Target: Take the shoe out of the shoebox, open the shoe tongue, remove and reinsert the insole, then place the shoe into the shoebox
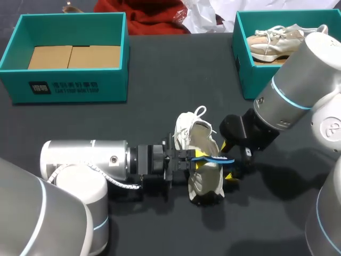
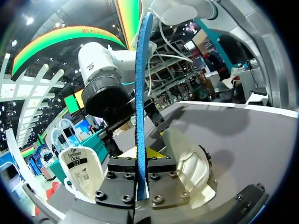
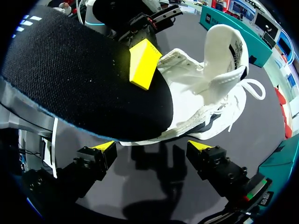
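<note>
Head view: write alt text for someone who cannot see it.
The left arm's pincer grips a blue insole over a white shoe lying on the dark table, with the right arm's pincer open close beside it. At the far side, the left teal shoebox holds cardboard and the right teal shoebox another shoe.

Shoe (image 1: 206,184) hemmed in mid-table: left gripper (image 1: 193,160) close on one side, right gripper (image 1: 228,160) on other, insole (image 1: 211,158) bridging shoe mouth. Wide bare table (image 1: 176,80) between left shoebox (image 1: 69,88) and right shoebox (image 1: 242,64). Second shoe (image 1: 272,42) fills right shoebox; flat cardboard (image 1: 72,56) lines left.
</note>
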